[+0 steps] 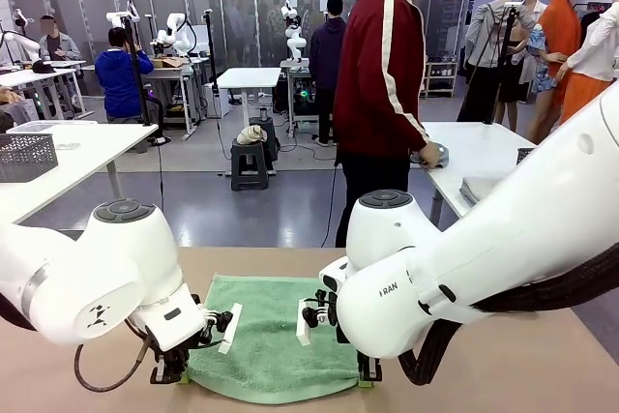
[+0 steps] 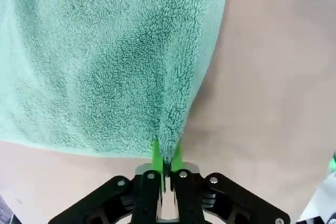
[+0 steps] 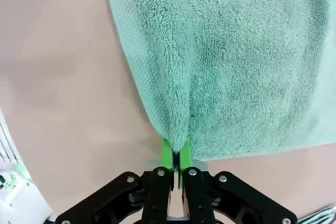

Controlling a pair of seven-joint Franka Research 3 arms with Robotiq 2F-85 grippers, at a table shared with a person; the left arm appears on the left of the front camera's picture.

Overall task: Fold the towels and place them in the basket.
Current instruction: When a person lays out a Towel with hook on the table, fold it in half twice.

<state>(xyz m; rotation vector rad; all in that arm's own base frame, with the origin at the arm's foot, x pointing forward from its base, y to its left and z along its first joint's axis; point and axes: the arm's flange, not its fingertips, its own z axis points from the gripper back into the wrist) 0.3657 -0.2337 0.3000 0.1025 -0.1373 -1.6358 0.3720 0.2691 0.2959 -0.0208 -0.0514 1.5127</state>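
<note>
A mint-green towel [image 1: 274, 334] lies flat on the tan table [image 1: 542, 365] between my two arms. My left gripper [image 1: 177, 374] is shut on the towel's near left corner. In the left wrist view, the green pads [image 2: 155, 153] pinch a raised fold of the towel [image 2: 105, 61]. My right gripper [image 1: 366, 379] is shut on the near right corner. The right wrist view shows its pads [image 3: 167, 153] clamping a ridge of the towel [image 3: 236, 61]. A dark grey lattice basket [image 1: 26, 155] stands on a white side table at the far left.
A person in a red jacket [image 1: 382, 65] stands beyond the table's far edge, turned toward a white table [image 1: 484, 147] at the right. Bare tabletop lies on both sides of the towel.
</note>
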